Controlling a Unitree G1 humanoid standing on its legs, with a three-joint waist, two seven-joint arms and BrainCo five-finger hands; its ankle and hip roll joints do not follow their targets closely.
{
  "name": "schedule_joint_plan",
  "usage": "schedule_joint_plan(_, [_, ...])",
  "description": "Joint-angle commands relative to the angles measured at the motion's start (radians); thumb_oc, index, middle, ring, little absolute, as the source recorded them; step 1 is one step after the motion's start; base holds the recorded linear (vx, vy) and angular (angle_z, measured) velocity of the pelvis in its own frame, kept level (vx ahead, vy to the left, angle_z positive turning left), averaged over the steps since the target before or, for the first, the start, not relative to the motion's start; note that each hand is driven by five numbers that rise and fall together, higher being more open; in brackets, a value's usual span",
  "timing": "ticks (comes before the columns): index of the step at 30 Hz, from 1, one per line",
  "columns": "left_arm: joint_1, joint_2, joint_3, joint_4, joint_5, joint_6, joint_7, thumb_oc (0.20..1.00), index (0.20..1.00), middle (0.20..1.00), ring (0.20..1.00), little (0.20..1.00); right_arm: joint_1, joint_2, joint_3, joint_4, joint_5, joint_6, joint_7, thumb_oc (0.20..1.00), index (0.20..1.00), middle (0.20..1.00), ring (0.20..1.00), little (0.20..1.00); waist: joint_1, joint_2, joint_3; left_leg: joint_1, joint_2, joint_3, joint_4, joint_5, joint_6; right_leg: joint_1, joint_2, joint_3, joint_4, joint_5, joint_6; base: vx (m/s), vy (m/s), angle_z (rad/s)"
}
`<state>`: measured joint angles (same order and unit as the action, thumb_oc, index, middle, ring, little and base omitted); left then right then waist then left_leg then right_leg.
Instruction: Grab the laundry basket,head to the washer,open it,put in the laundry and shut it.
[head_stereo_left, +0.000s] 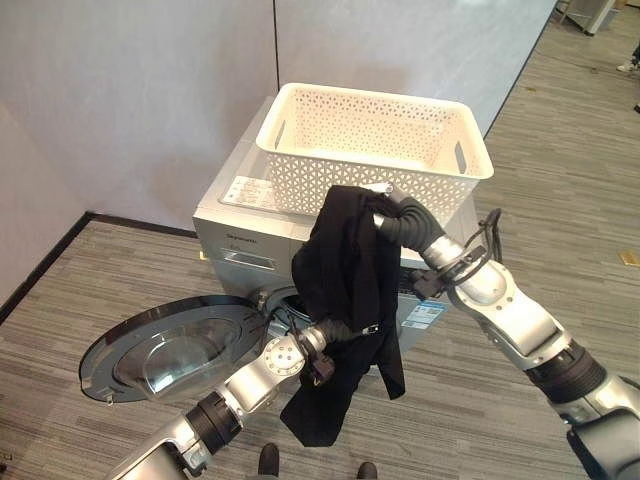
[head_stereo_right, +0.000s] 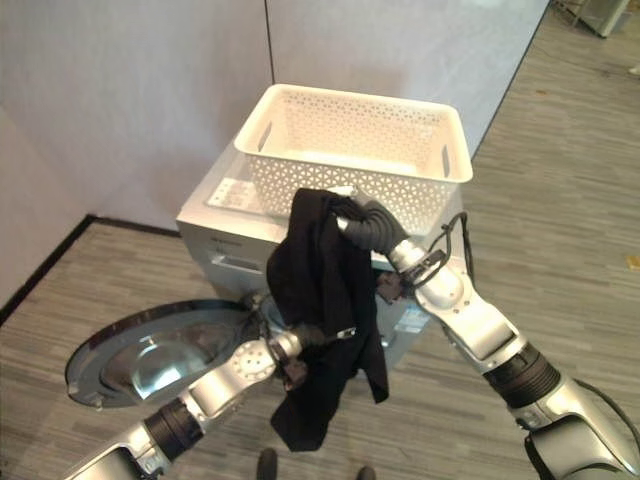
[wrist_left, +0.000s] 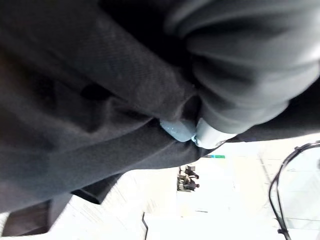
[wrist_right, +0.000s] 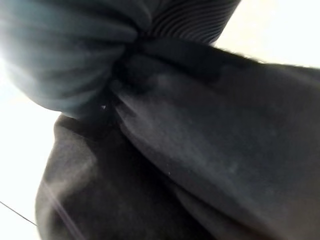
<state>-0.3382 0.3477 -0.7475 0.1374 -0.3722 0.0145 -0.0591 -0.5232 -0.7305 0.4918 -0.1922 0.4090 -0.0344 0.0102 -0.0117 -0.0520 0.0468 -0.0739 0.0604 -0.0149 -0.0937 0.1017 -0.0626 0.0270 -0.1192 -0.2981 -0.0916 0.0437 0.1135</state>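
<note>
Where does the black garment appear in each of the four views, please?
Left eye view: black garment hangs centre, before the washer.
Right eye view: centre, below the white basket.
Left wrist view: covers the upper part.
Right wrist view: across most of it.
Shared landmark: the white basket, in both eye views.

A black garment (head_stereo_right: 325, 310) is held up before the washer (head_stereo_right: 225, 245) by the right hand (head_stereo_right: 345, 215) and left hand (head_stereo_right: 305, 337), below the white basket (head_stereo_right: 350, 150), beside the opened door (head_stereo_right: 150, 350).
</note>
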Motion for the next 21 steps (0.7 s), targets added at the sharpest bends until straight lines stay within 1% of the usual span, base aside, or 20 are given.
schedule_joint_plan(1, [-0.042, -0.006, 0.007, 0.016, 0.05, -0.085, -0.01, 0.2, 0.2, 0.2, 0.2, 0.2, -0.042, -0.04, -0.043, -0.092, -0.026, -0.052, 0.034, 0.2, 0.2, 0.2, 0.2, 0.2, 0.033, -0.028, 0.009, 0.041, -0.006, 0.03, 0.006, -0.104, 0.011, 0.044, -0.015, 0.012, 0.021, -0.064, 0.029, 0.0, 0.0, 0.0])
schedule_joint_plan(4, [-0.001, 0.021, 0.037, 0.011, 0.093, -0.095, -0.019, 0.2, 0.2, 0.2, 0.2, 0.2, 0.026, -0.062, -0.049, -0.135, -0.038, -0.059, 0.073, 0.2, 0.2, 0.2, 0.2, 0.2, 0.036, -0.028, 0.015, 0.038, -0.005, 0.03, 0.006, -0.104, 0.01, 0.042, -0.015, 0.011, 0.02, -0.065, 0.031, 0.0, 0.0, 0.0])
schedule_joint_plan(7, [0.041, 0.04, 0.066, 0.01, 0.102, -0.1, -0.022, 0.2, 0.2, 0.2, 0.2, 0.2, 0.077, -0.085, -0.057, -0.167, -0.053, -0.065, 0.104, 0.2, 0.2, 0.2, 0.2, 0.2, 0.041, -0.027, 0.016, 0.036, -0.006, 0.03, 0.006, -0.104, 0.011, 0.039, -0.015, 0.01, 0.019, -0.063, 0.032, 0.0, 0.0, 0.0])
schedule_joint_plan(10, [0.12, 0.074, 0.134, -0.005, 0.099, -0.105, -0.022, 0.2, 0.2, 0.2, 0.2, 0.2, 0.152, -0.115, -0.068, -0.194, -0.088, -0.072, 0.143, 0.2, 0.2, 0.2, 0.2, 0.2, 0.046, -0.026, 0.017, 0.034, -0.006, 0.034, 0.006, -0.104, 0.01, 0.04, -0.016, 0.009, 0.017, -0.062, 0.033, 0.0, 0.0, 0.0])
schedule_joint_plan(11, [0.145, 0.082, 0.156, -0.009, 0.097, -0.105, -0.022, 0.2, 0.2, 0.2, 0.2, 0.2, 0.175, -0.127, -0.068, -0.202, -0.103, -0.069, 0.158, 0.3, 0.3, 0.3, 0.3, 0.3, 0.047, -0.026, 0.017, 0.034, -0.006, 0.035, 0.006, -0.104, 0.01, 0.041, -0.016, 0.009, 0.016, -0.063, 0.033, 0.0, 0.0, 0.0])
schedule_joint_plan(12, [0.172, 0.086, 0.181, -0.012, 0.093, -0.106, -0.021, 0.2, 0.2, 0.2, 0.2, 0.2, 0.198, -0.136, -0.069, -0.207, -0.131, -0.066, 0.166, 1.0, 1.0, 1.0, 1.0, 1.0, 0.048, -0.026, 0.017, 0.034, -0.005, 0.036, 0.006, -0.104, 0.01, 0.041, -0.017, 0.008, 0.016, -0.062, 0.033, 0.0, 0.0, 0.0])
schedule_joint_plan(13, [0.192, 0.088, 0.201, -0.011, 0.092, -0.107, -0.017, 0.2, 0.2, 0.2, 0.2, 0.2, 0.222, -0.15, -0.072, -0.216, -0.145, -0.07, 0.182, 1.0, 1.0, 1.0, 1.0, 1.0, 0.048, -0.027, 0.019, 0.034, -0.004, 0.036, 0.006, -0.103, 0.01, 0.04, -0.016, 0.007, 0.017, -0.062, 0.033, 0.0, 0.0, 0.0])
schedule_joint_plan(15, [0.226, 0.083, 0.235, -0.002, 0.086, -0.114, -0.004, 0.2, 0.2, 0.2, 0.2, 0.2, 0.267, -0.163, -0.085, -0.204, -0.188, -0.07, 0.184, 1.0, 1.0, 1.0, 1.0, 1.0, 0.047, -0.027, 0.016, 0.035, -0.005, 0.037, 0.006, -0.104, 0.01, 0.042, -0.016, 0.008, 0.016, -0.062, 0.033, 0.0, 0.0, 0.0])
schedule_joint_plan(16, [0.227, 0.083, 0.234, -0.002, 0.086, -0.114, -0.004, 0.2, 0.2, 0.2, 0.2, 0.2, 0.268, -0.162, -0.086, -0.204, -0.189, -0.07, 0.184, 1.0, 1.0, 1.0, 1.0, 1.0, 0.047, -0.027, 0.015, 0.036, -0.005, 0.037, 0.006, -0.104, 0.01, 0.042, -0.016, 0.008, 0.016, -0.062, 0.033, 0.0, 0.0, 0.0])
schedule_joint_plan(18, [0.248, 0.082, 0.259, -0.001, 0.088, -0.117, 0.008, 0.2, 0.2, 0.2, 0.2, 0.2, 0.318, -0.143, -0.101, -0.177, -0.225, -0.06, 0.178, 1.0, 1.0, 1.0, 1.0, 1.0, 0.045, -0.026, 0.015, 0.037, -0.003, 0.039, 0.006, -0.104, 0.011, 0.041, -0.016, 0.008, 0.017, -0.062, 0.032, 0.0, 0.0, 0.0])
schedule_joint_plan(19, [0.279, 0.079, 0.292, 0.004, 0.085, -0.12, 0.019, 0.2, 0.2, 0.2, 0.2, 0.2, 0.403, -0.12, -0.132, -0.16, -0.275, -0.052, 0.18, 1.0, 1.0, 1.0, 1.0, 1.0, 0.037, -0.025, 0.015, 0.038, -0.003, 0.04, 0.006, -0.104, 0.012, 0.042, -0.016, 0.011, 0.018, -0.063, 0.032, 0.0, 0.0, 0.0])
schedule_joint_plan(21, [0.294, 0.076, 0.313, 0.012, 0.094, -0.124, 0.03, 0.2, 0.2, 0.2, 0.2, 0.2, 0.503, -0.106, -0.189, -0.17, -0.333, -0.063, 0.171, 1.0, 1.0, 1.0, 1.0, 1.0, 0.023, -0.024, 0.015, 0.039, -0.003, 0.04, 0.006, -0.104, 0.012, 0.041, -0.016, 0.012, 0.019, -0.064, 0.032, 0.0, 0.0, 0.0])
